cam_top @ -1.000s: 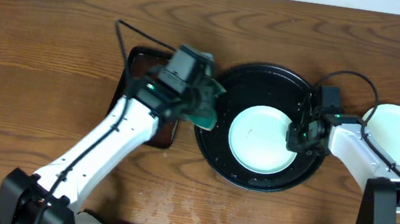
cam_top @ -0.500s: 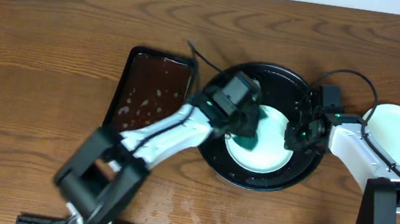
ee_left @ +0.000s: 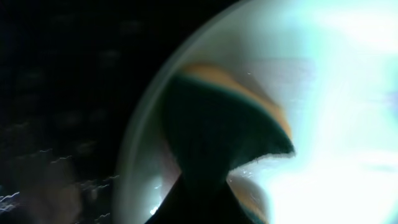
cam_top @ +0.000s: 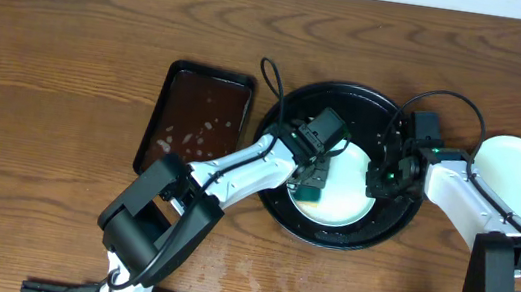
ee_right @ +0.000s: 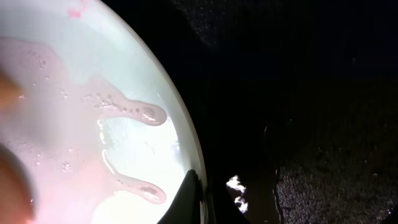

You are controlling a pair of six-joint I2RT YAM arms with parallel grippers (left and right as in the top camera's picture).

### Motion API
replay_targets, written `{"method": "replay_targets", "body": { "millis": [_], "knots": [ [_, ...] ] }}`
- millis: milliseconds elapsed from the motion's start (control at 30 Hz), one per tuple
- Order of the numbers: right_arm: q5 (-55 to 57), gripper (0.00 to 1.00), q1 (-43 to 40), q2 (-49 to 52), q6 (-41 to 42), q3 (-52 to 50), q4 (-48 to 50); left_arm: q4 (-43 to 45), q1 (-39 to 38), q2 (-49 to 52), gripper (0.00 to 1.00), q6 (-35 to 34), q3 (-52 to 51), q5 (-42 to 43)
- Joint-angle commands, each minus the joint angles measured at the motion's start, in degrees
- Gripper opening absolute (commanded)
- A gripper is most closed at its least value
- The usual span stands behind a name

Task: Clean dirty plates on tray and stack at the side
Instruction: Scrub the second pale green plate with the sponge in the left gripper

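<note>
step: scrubbing | left gripper: fingers clamped on sponge, pressed onto plate to wipe it | right gripper: seemingly pinching plate's right rim to steady it, view dim | plate: in tray, mid-table | other plate: by right edge, likely stack spot

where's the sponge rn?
Overhead view: the sponge is held in the left gripper, pressed on the left part of the mint-white plate on the black tray, right of the brown tray.
</note>
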Motion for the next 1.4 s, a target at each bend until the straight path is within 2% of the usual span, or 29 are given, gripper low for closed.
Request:
{"method": "replay_targets", "body": {
  "millis": [0,100,200,433,600,867,933,1367],
  "knots": [
    [0.11,0.01,1.29,1.25,-1.86,-0.33,-0.33,-6.38,1.05,2.75,0.08,-0.68,-0.61,-17.66],
    [0.11,0.01,1.29,1.25,-2.14,-0.33,-0.33,-7.06,1.05,2.75,0.08,-0.66,0.76,-19.85],
    [0.13,0.01,1.31,1.25,-3.5,-0.33,-0.31,-1.18,1.01,2.78,0.13,-0.59,0.85,-16.85],
    [0.28,0.01,1.31,1.25,-3.76,-0.33,0.37,14.58,0.9,3.23,0.12,-1.22,0.85,7.15],
    [0.33,0.01,1.29,1.25,-4.0,-0.33,0.59,19.93,-0.15,5.53,0.12,-3.5,0.85,14.97],
    [0.33,0.01,1.55,1.25,-3.96,-0.33,0.74,19.89,-1.14,11.8,0.11,-4.5,0.85,24.37],
    [0.35,0.01,1.51,1.25,-3.98,-0.33,0.72,18.91,-1.14,12.2,0.08,-3.52,0.85,26.56],
    [0.57,0.01,1.51,1.25,-3.98,-0.33,0.72,9.18,-1.27,11.65,0.08,3.96,0.92,26.64]
  ]
}}
